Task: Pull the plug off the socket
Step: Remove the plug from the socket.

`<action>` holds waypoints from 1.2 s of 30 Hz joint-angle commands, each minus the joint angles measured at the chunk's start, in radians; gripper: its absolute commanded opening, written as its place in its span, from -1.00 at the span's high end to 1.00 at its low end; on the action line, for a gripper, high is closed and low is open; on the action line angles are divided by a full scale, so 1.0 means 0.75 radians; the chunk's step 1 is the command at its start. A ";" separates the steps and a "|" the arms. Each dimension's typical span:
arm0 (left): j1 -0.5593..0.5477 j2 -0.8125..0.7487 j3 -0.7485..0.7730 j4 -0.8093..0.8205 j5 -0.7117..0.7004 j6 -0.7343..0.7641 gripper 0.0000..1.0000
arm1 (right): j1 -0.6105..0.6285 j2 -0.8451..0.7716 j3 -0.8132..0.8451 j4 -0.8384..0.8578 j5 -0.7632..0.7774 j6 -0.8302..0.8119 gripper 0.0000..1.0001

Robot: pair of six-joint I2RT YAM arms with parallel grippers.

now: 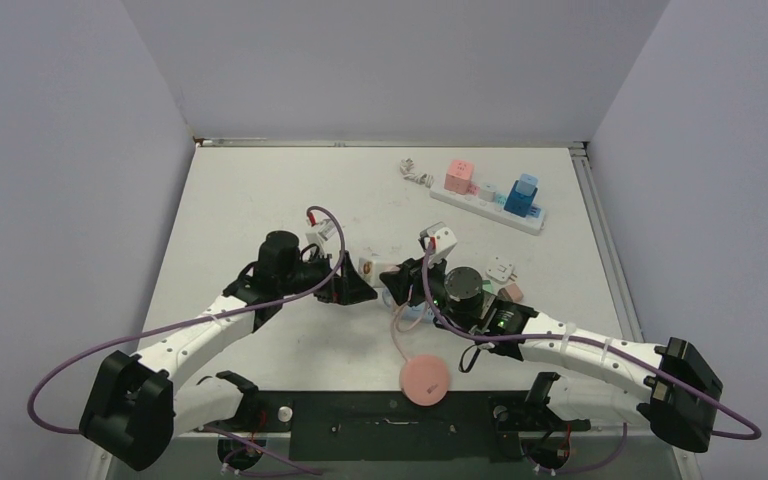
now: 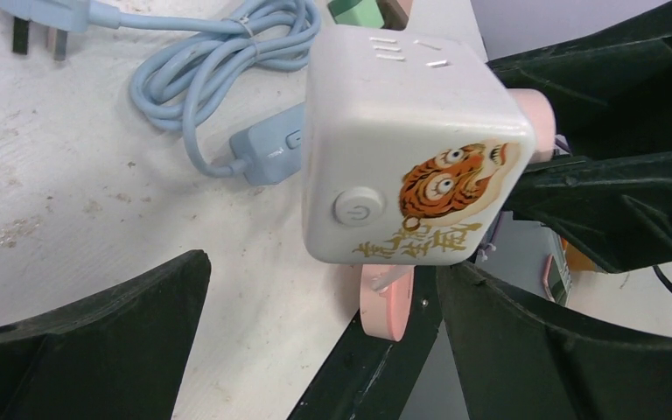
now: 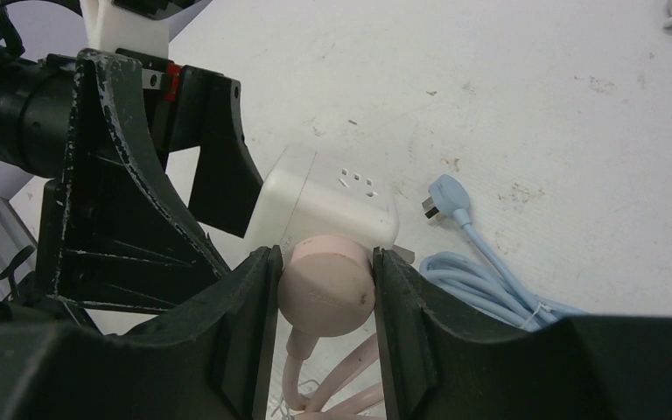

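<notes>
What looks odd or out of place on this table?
Nothing is broken or spilled. The white table is scuffed and stained around the blue cable; its blue plug lies loose, plugged into nothing. The pink plug sits in the white socket cube.

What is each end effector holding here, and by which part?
Right end effector clamps the pink plug by its round body, plugged into the white cube socket. Left end effector is open beside the socket, gripping nothing.

Counter: white, scuffed.
Blue cable: coiled, just beside right end effector.
Power strip: well beyond it.
Pink disc: near it.
</notes>
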 commanded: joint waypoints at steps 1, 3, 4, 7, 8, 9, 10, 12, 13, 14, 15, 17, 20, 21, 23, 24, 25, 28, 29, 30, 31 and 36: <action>-0.028 -0.004 0.052 0.190 0.034 -0.050 -1.00 | 0.011 -0.046 0.040 0.102 -0.073 -0.022 0.89; -0.040 -0.002 0.055 0.196 0.039 -0.050 -1.00 | 0.012 -0.046 0.040 0.104 -0.076 -0.025 0.89; -0.045 0.001 0.058 0.199 0.047 -0.051 -1.00 | 0.012 -0.041 0.044 0.099 -0.078 -0.030 0.89; -0.063 -0.001 0.065 0.207 0.048 -0.049 -1.00 | 0.010 -0.023 0.059 0.086 -0.089 -0.038 0.89; -0.066 -0.005 0.066 0.211 0.037 -0.045 -0.90 | 0.011 -0.020 0.063 0.085 -0.095 -0.038 0.89; -0.068 -0.005 0.067 0.208 0.030 -0.037 -0.82 | 0.012 -0.017 0.064 0.089 -0.100 -0.037 0.89; -0.068 -0.004 0.075 0.193 0.017 -0.022 -0.76 | 0.012 -0.016 0.064 0.090 -0.100 -0.035 0.89; -0.068 -0.002 0.085 0.168 -0.011 0.000 -0.56 | 0.011 -0.016 0.065 0.093 -0.105 -0.033 0.89; -0.068 -0.003 0.088 0.166 -0.020 0.005 -0.48 | 0.011 -0.016 0.066 0.094 -0.110 -0.032 0.89; -0.068 -0.005 0.087 0.168 -0.028 0.007 -0.44 | 0.012 -0.015 0.068 0.093 -0.117 -0.029 0.89; -0.068 -0.005 0.084 0.177 -0.031 0.006 -0.40 | 0.012 -0.013 0.071 0.092 -0.128 -0.031 0.89; -0.068 0.000 0.079 0.209 -0.025 -0.005 -0.30 | 0.012 -0.003 0.080 0.080 -0.141 -0.026 0.89; -0.073 0.009 0.078 0.239 -0.022 -0.016 0.10 | 0.010 0.005 0.089 0.068 -0.141 -0.006 0.89; -0.077 0.007 0.079 0.247 -0.028 -0.015 0.25 | 0.010 0.011 0.097 0.056 -0.130 0.009 0.89; -0.085 -0.006 0.080 0.243 -0.064 0.000 0.63 | 0.010 0.037 0.150 -0.022 -0.101 0.053 0.89; -0.093 -0.020 0.080 0.229 -0.102 0.023 0.91 | 0.010 0.068 0.190 -0.082 -0.091 0.091 0.89; -0.102 -0.036 0.082 0.208 -0.159 0.051 1.00 | 0.009 0.089 0.237 -0.137 -0.090 0.121 0.89; -0.139 -0.072 0.090 0.100 -0.358 0.127 1.00 | 0.011 0.162 0.363 -0.272 -0.100 0.233 0.89; -0.146 -0.071 0.101 0.055 -0.423 0.149 1.00 | 0.010 0.187 0.401 -0.319 -0.105 0.269 0.89; -0.152 -0.067 0.110 0.015 -0.474 0.168 1.00 | 0.010 0.213 0.438 -0.384 -0.106 0.307 0.89; -0.157 -0.062 0.118 -0.011 -0.531 0.189 1.00 | 0.010 0.237 0.473 -0.432 -0.110 0.338 0.89; -0.157 -0.075 0.101 -0.067 -0.611 0.182 1.00 | -0.001 0.296 0.539 -0.549 -0.153 0.409 0.89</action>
